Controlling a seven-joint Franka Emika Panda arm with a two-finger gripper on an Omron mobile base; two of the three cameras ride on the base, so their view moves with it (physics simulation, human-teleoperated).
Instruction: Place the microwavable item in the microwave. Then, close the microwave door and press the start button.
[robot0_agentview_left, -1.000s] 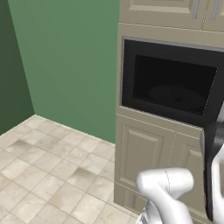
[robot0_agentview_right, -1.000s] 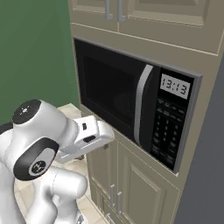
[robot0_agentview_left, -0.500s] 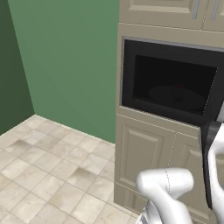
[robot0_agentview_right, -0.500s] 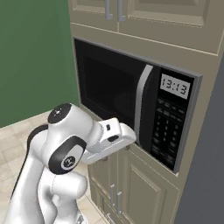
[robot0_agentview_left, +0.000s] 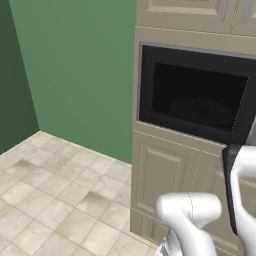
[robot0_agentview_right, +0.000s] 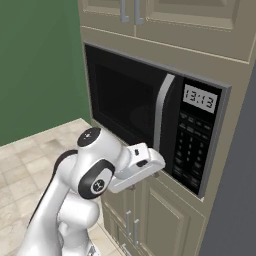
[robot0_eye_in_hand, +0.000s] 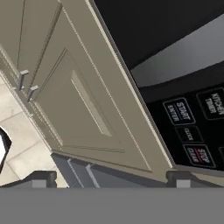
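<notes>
arm (robot0_agentview_right: 80, 195): rises at 7 o'clock in right base view, elbow bent, forearm reaching toward 3 o'clock | wrist (robot0_agentview_right: 142, 162): level, slightly raised | gripper (robot0_eye_in_hand: 111, 176): jaws spread wide, holding nothing, fingertips (robot0_eye_in_hand: 41, 177) at 6 o'clock in hand view

Microwave (robot0_agentview_right: 150, 117): you have one, centre of the right base view.
Microwave door (robot0_agentview_right: 127, 107): one, shut.
Door handle (robot0_agentview_right: 161, 112): one.
Clock display (robot0_agentview_right: 200, 99): one, upper right.
Lower cabinet pulls (robot0_agentview_right: 131, 225): two, bottom centre.
Upper cabinet pulls (robot0_agentview_right: 129, 11): two, top centre.
</notes>
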